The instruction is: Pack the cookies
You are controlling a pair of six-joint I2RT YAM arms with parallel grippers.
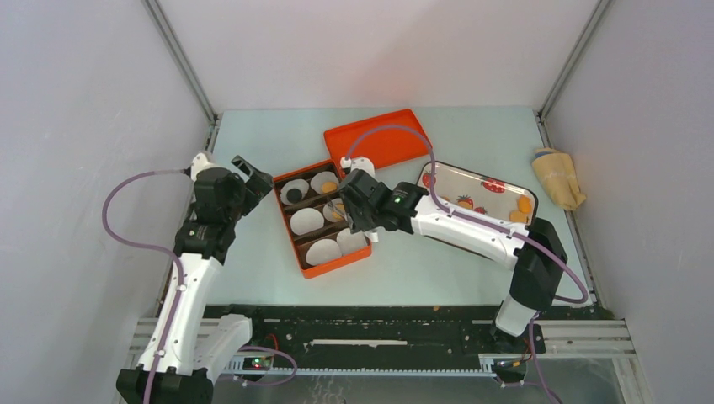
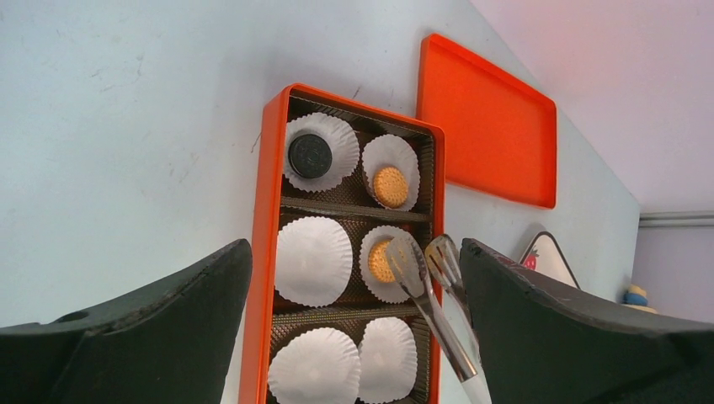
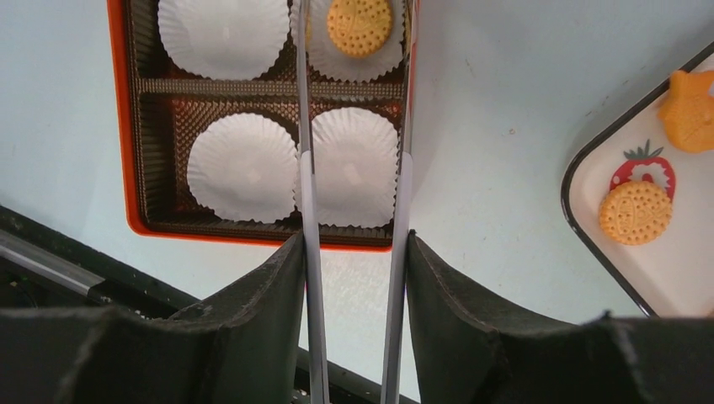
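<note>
The right gripper point(image 3: 354, 248) is clenched on metal tongs point(image 3: 307, 210), whose arms pass either side of a cookie point(image 3: 359, 25) lying in the middle-row paper cup point(image 3: 362, 69) on the right side of the orange box point(image 3: 118, 126). Another cookie point(image 2: 390, 186) sits in the far-row cup beside a dark biscuit point(image 2: 310, 156), and more cookies point(image 3: 636, 212) lie on the strawberry tray point(image 3: 581, 168) to the right. The left gripper point(image 2: 355, 252) hangs released just left of the box
</note>
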